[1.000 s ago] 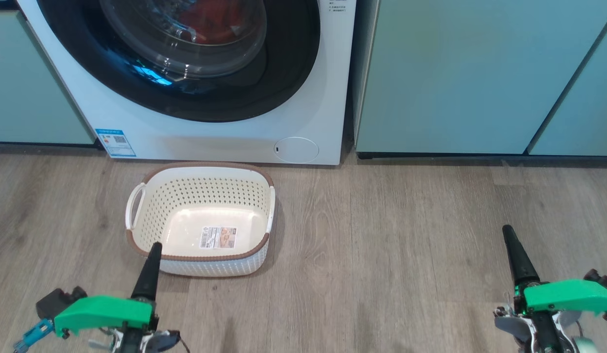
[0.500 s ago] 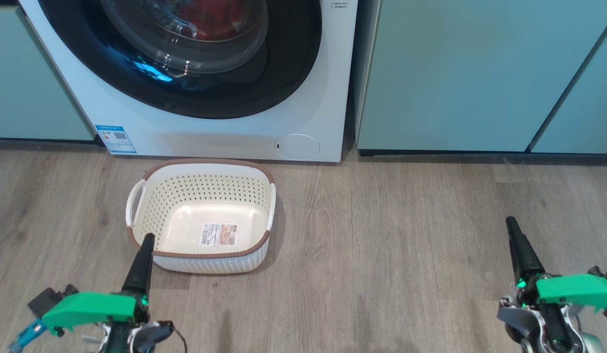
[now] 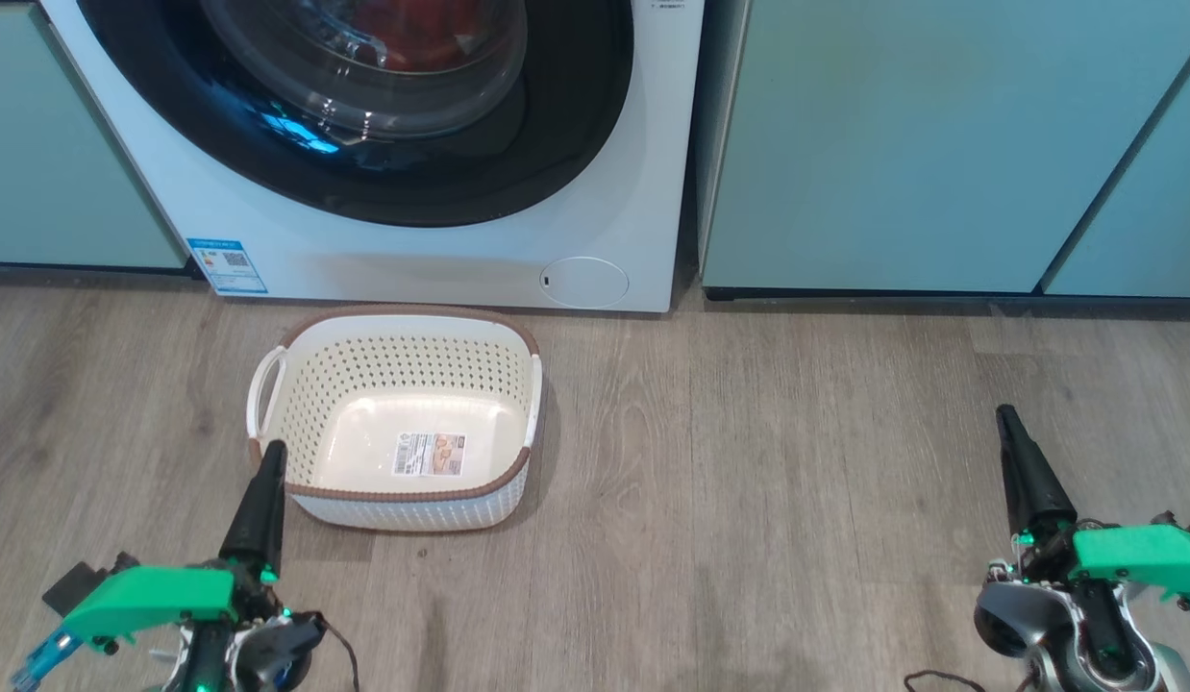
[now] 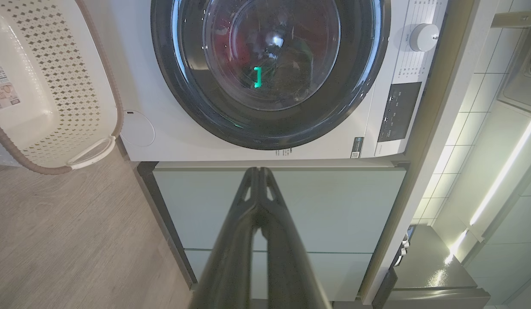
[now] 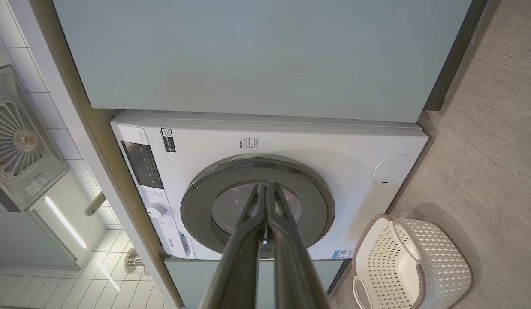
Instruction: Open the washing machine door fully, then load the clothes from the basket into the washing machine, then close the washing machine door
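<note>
While both sets of long dark fingers are pressing together to a single point, the left claw (image 3: 271,452) and the right claw (image 3: 1008,415) are holding nothing and hanging above the wooden floor (image 3: 749,481), well apart. In the head view the left claw's tip is overlapping the near left corner of the basket (image 3: 412,509). The right claw is pointing over bare boards far to the basket's right.

Counting outward, two claws, one basket, one washing machine (image 3: 643,192) and one washing machine door (image 3: 576,144) are showing. Pale teal cabinets (image 3: 893,144) are standing on both sides of the washer.

The basket is sitting on the floor just before the washer's foot, near the floor's back edge. It is cream-white and perforated, with a brown rim and two white handles, and a paper label (image 3: 429,454) is showing on its bare bottom. The door is lying shut against the white front, its glossy black rim ringing a bulging glass bowl. The clothes (image 3: 403,29) are showing red behind that glass. One blue sticker (image 3: 228,266) and one round flap (image 3: 584,283) are sitting low on the front.

Against the picture a second ago, the head view is sitting slightly lower, so the washer and basket are showing higher. The left claw's tip is now lying further left along the basket's near rim. The door is staying shut.
</note>
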Available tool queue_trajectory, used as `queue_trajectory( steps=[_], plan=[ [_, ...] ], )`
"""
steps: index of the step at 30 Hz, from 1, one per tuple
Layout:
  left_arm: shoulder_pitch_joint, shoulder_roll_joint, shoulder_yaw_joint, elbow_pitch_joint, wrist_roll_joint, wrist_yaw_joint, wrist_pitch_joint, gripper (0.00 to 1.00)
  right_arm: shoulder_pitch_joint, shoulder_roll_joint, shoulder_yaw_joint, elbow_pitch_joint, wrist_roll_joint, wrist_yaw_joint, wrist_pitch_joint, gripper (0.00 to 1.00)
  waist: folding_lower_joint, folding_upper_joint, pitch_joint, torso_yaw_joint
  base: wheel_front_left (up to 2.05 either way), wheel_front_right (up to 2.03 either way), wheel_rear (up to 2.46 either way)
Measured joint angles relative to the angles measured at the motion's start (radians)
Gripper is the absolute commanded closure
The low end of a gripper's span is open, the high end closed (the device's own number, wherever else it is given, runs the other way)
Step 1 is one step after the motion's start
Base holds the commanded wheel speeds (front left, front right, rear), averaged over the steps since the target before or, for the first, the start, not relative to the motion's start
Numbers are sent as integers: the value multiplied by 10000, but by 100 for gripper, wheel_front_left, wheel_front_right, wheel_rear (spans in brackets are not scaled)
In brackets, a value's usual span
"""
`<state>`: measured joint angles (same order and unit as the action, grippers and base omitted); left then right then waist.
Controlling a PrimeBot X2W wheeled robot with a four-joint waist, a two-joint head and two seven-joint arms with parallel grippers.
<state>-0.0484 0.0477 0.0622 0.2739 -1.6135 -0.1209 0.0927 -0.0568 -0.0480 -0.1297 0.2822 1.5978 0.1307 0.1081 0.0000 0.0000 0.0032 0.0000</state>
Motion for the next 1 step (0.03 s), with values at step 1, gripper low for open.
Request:
queue_trajectory(
  steps=[1],
  plan=[
    [-6,0,8,2,-29,0,0,100,0,0,-4,0,48,0,6,100,0,0,0,0,0,0,0]
  ],
)
